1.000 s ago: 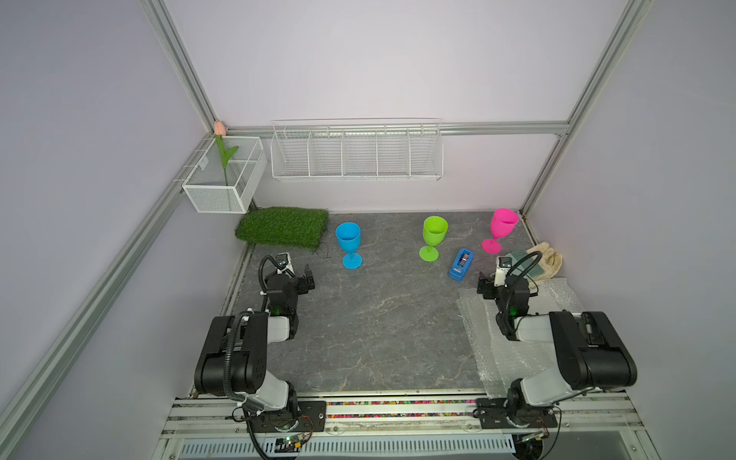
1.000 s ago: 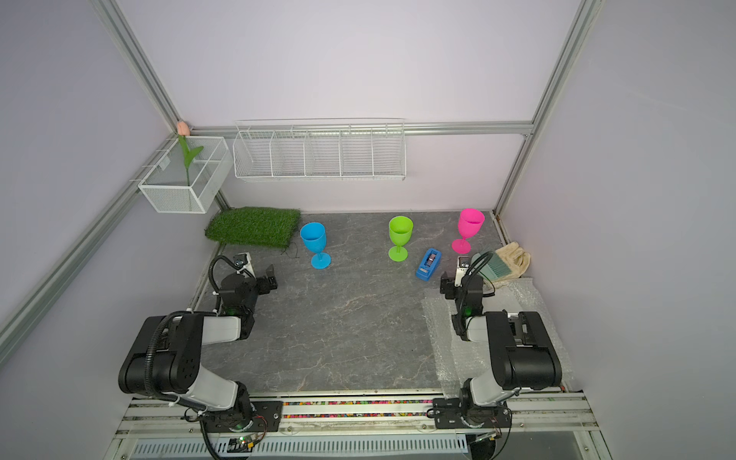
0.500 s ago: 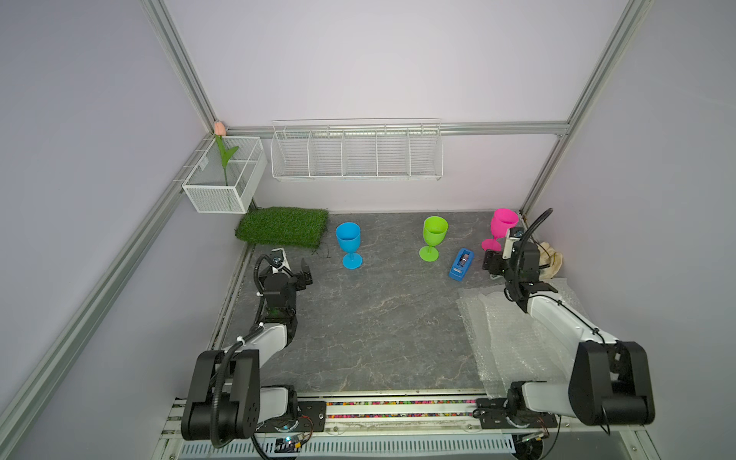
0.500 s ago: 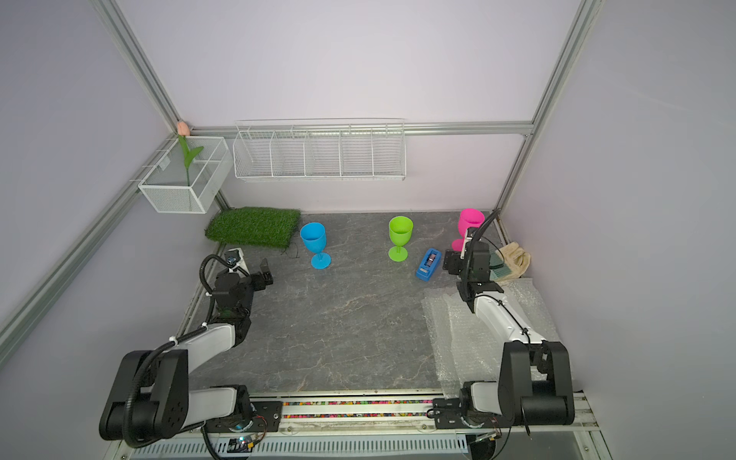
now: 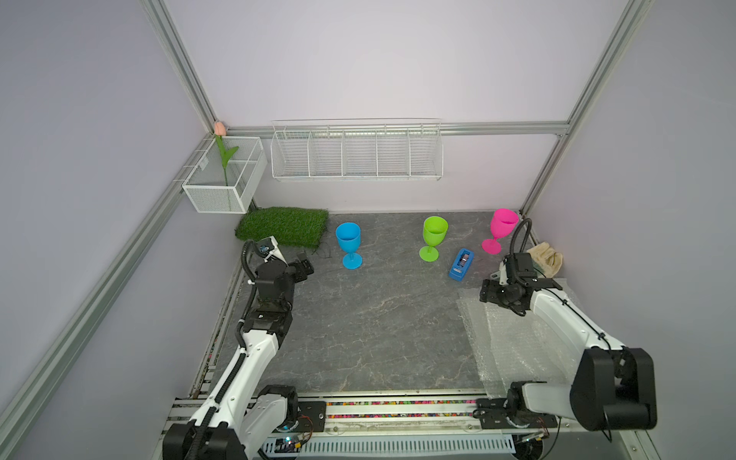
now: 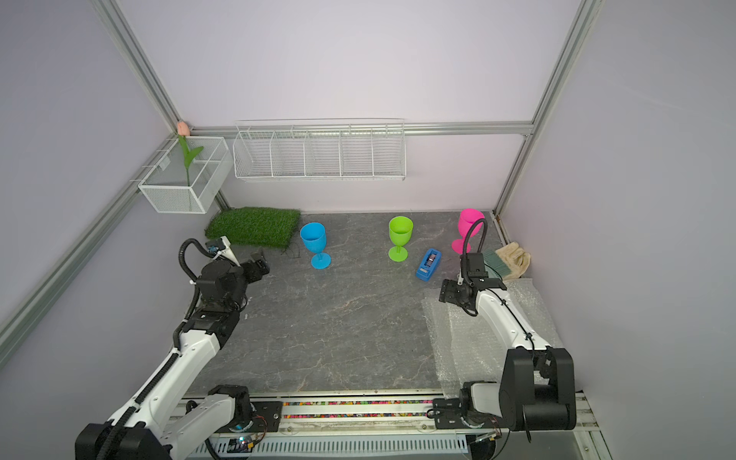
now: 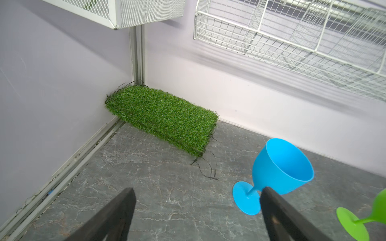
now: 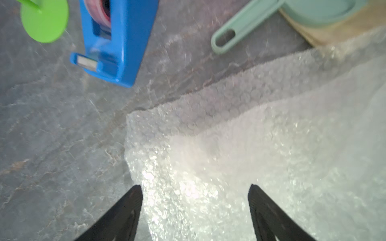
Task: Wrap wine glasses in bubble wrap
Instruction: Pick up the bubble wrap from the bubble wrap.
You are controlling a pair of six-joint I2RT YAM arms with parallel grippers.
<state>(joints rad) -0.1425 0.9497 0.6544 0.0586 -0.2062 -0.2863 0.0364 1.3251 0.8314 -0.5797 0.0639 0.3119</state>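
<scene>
Right end effector (image 8: 195, 187), jaws wide and empty, hovers over the bubble wrap (image 8: 250, 146) corner near the tape dispenser (image 8: 117, 41), likely to lift 1 sheet. Left end effector (image 7: 197, 191), equally open, faces the blue wine glass (image 7: 282, 169).

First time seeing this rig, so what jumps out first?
A blue goblet, a green goblet and a pink goblet stand in a row near the back wall. Bubble wrap lies at the front right, under the open right hand. A grass mat fills the back left corner.

We find three wine glasses (image 5: 435, 233) upright on the grey surface (image 5: 378, 326). Bubble wrap (image 5: 513, 346), tape dispenser (image 5: 461, 264) and grass mat (image 5: 283, 225) lie flat.
</scene>
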